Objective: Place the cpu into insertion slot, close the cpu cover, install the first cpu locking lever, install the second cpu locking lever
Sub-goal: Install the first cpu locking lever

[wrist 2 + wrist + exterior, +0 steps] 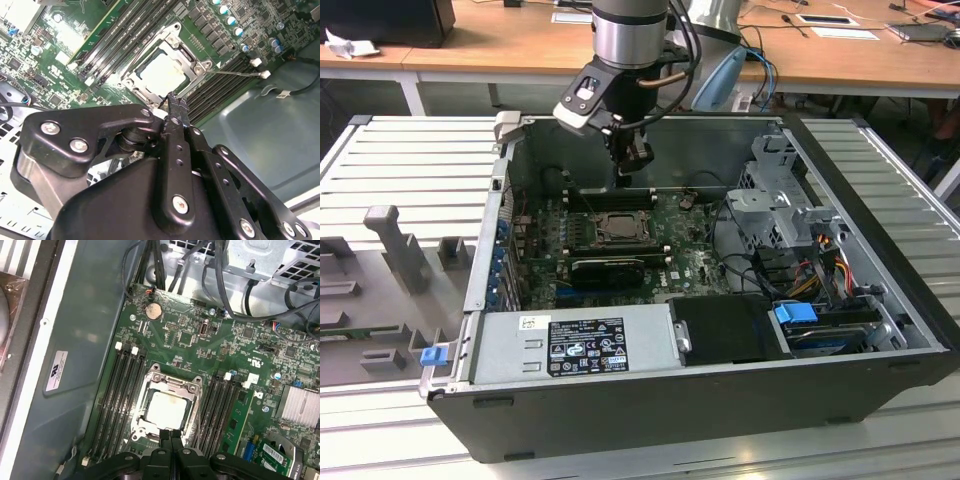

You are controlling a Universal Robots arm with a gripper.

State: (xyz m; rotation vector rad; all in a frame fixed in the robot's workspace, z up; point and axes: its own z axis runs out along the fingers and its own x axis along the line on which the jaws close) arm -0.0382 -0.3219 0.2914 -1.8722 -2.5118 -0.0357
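Note:
The cpu (167,407) lies flat in the insertion slot (620,226), its pale metal top showing through the square opening of the cpu cover (172,383), which is folded down over it. In the second wrist view, the cpu (160,75) sits inside the cover frame (176,42), and a thin metal lever (232,73) runs out from the socket's corner. My gripper (632,168) hangs above the socket's far edge. Its black fingers (170,436) are pressed together with nothing between them, and the tips (173,99) are near the socket's rim.
The open computer case (880,300) surrounds the green board. Black memory slots (120,390) flank the socket on both sides. A long black card (608,270) lies in front of the socket, with a power supply (580,345) nearer. Cables and a drive cage (780,210) are at the exterior view's right.

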